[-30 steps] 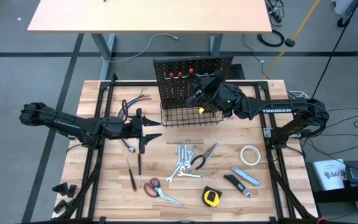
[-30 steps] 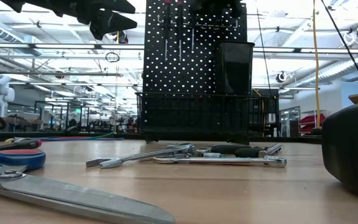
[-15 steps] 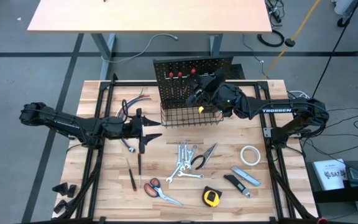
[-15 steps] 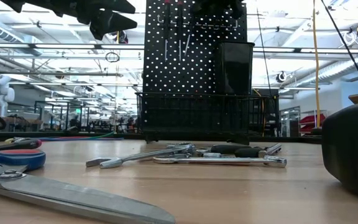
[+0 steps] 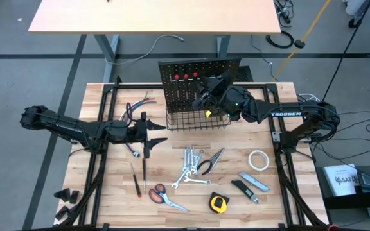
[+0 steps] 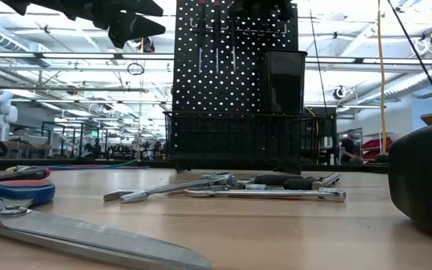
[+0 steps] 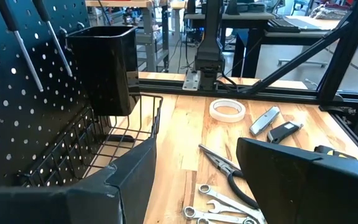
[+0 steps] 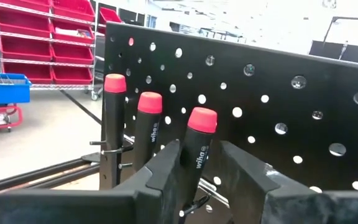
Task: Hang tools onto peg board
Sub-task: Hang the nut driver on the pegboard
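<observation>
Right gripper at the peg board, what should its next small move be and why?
Probably draw the right gripper straight back. Its fingers stand apart on either side of the third screwdriver, which already sits on the peg board beside two others.

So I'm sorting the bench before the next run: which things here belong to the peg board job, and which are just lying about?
Job:
peg board
three hung screwdrivers
right gripper, fingers either side of the third
two screwdrivers on the table

Lying about:
wrenches
pliers
scissors
tape measure
utility knife
tape roll
coloured wires
</observation>
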